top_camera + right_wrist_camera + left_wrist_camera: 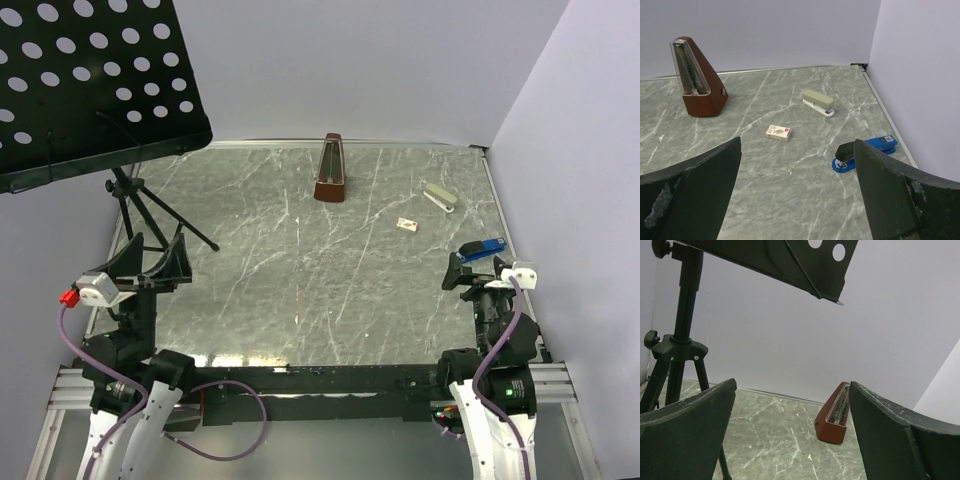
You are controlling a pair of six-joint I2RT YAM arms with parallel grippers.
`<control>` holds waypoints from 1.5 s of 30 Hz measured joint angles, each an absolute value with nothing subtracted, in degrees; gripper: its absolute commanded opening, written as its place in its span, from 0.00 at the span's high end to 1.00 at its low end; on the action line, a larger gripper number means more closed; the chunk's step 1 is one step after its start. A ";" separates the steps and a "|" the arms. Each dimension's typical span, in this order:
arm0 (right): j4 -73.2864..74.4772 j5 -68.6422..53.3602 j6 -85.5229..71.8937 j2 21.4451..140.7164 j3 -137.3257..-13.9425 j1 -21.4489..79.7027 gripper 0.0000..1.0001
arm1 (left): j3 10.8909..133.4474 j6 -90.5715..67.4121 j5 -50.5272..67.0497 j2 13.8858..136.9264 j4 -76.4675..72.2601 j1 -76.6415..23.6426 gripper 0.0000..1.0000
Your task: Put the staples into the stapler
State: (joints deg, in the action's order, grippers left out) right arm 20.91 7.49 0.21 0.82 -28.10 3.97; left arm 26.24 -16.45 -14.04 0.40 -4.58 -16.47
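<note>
The staples box, small and whitish with red print, lies flat on the marble table; it also shows in the right wrist view. A blue stapler lies near the right edge, just ahead of my right gripper; it shows in the right wrist view. A pale green stapler lies farther back, also seen in the right wrist view. My right gripper is open and empty. My left gripper is open and empty at the near left, shown in the left wrist view.
A brown metronome stands at the back centre, also in the left wrist view and the right wrist view. A black music stand on a tripod overhangs the back left. Walls close the back and right.
</note>
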 measured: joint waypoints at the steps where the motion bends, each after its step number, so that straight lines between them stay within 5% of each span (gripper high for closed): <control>1: 21.08 7.51 -0.30 0.82 -28.21 3.97 0.00 | 26.37 -16.80 -14.37 0.40 -4.40 -16.47 0.00; 16: 26.09 6.31 -15.92 10.90 -40.40 3.97 0.00 | 31.29 -29.34 -28.47 0.40 12.05 -16.73 0.01; 30: 29.30 -6.66 -18.50 63.11 -55.40 3.97 0.00 | 30.17 -27.59 -20.64 0.21 16.08 -19.59 0.00; 45: 35.03 6.33 -22.87 106.06 -81.41 7.53 0.00 | 29.23 -25.54 -19.31 0.19 14.06 -19.94 0.01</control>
